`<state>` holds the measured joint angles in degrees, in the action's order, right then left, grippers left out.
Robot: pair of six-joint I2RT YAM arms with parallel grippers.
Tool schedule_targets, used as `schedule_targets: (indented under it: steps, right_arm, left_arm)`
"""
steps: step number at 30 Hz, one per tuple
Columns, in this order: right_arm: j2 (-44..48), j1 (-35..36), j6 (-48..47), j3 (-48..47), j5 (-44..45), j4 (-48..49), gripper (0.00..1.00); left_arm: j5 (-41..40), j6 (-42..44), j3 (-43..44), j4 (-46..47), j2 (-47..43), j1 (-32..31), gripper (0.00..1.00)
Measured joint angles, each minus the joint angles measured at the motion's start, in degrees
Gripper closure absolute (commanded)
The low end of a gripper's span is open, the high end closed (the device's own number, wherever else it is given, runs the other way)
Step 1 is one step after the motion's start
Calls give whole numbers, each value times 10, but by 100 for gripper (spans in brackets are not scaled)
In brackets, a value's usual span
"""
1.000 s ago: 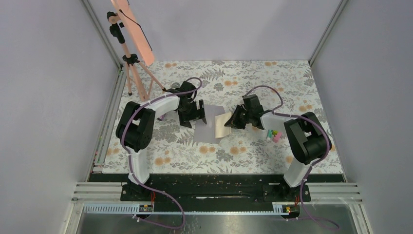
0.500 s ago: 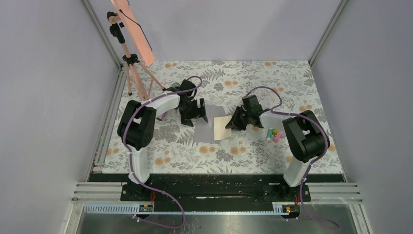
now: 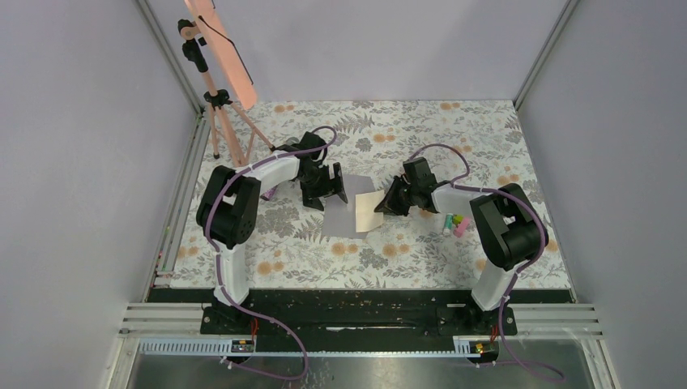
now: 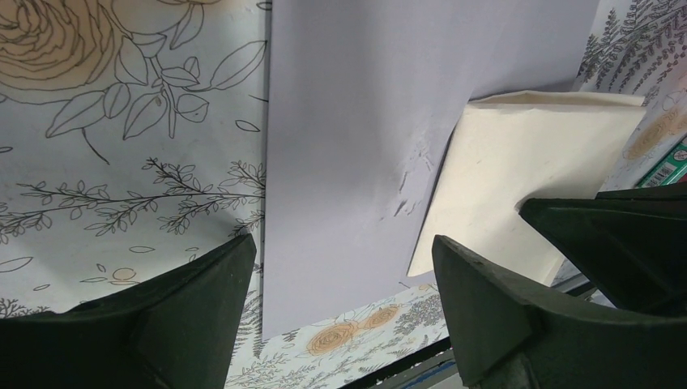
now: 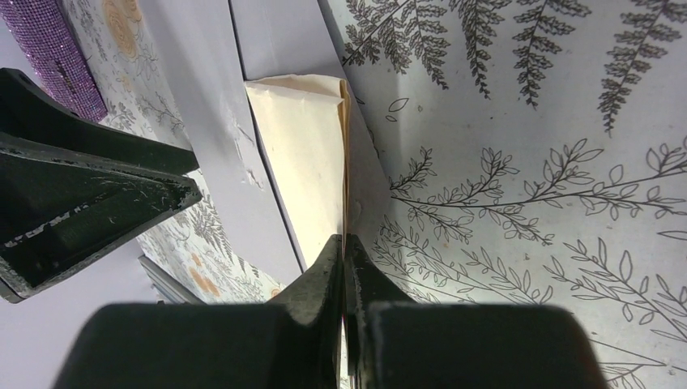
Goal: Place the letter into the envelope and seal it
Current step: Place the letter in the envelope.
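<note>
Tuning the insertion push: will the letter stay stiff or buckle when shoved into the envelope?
Likely floppy: the letter bends upward where the right tool pinches its edge. Probably light, since it is thin paper. It may snag, because the envelope looks crinkled at their overlap.

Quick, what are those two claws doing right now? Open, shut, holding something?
Left gripper: open, holding nothing, above the envelope.
Right gripper: shut, pinching the edge of the letter.
</note>
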<state>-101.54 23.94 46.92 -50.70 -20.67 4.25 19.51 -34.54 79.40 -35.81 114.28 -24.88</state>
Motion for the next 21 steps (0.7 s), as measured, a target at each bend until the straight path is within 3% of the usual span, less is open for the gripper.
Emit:
schedule_targets:
  steps: [21]
  right_arm:
    - [-33,5,35,0,-26,95,100]
  left_arm:
    - [17,0,1,3,3,1,18]
